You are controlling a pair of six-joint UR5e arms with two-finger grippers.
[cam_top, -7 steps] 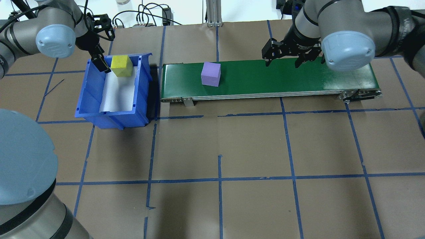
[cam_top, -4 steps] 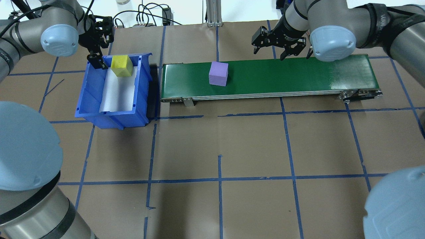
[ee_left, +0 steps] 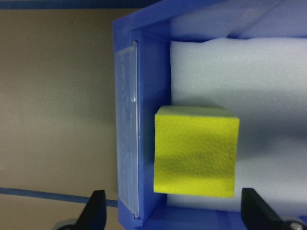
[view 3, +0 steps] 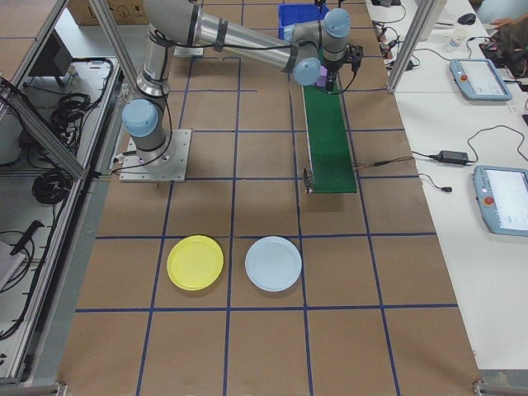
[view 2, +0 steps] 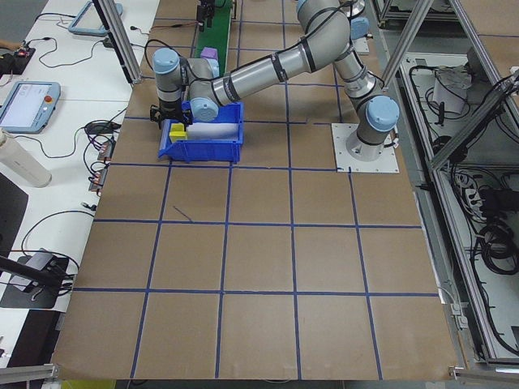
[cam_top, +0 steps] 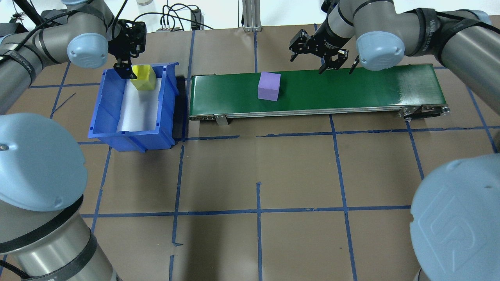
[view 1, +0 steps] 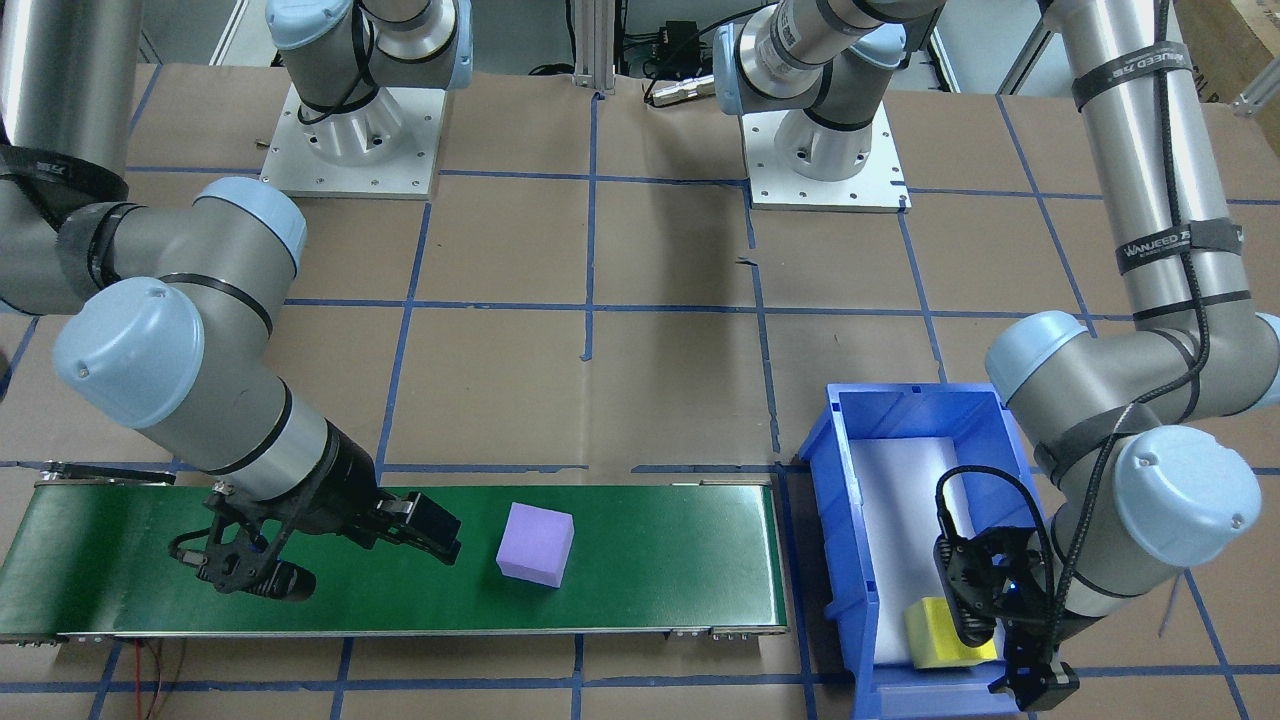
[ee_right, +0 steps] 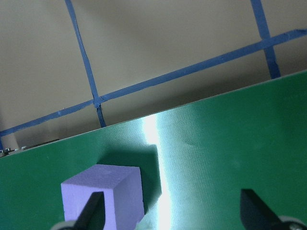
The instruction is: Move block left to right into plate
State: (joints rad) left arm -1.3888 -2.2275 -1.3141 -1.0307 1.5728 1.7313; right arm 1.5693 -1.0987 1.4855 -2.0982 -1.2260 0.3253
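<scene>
Rightward along the green belt (cam_top: 351, 88) slides the purple block (cam_top: 269, 86), while both the right gripper (cam_top: 315, 54) and left gripper (cam_top: 125, 58) hang spread apart, holding nothing, the latter over the yellow block (cam_top: 143, 77) at upper left.

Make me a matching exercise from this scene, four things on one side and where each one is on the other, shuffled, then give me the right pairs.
Things:
1. purple block
2. yellow block
3. yellow plate
4. right gripper

Places:
A. inside the blue bin
B. on the brown table, beside a pale blue plate
C. on the green conveyor belt
D. open, above the belt's far edge

Pairs: 1-C, 2-A, 3-B, 4-D
</scene>
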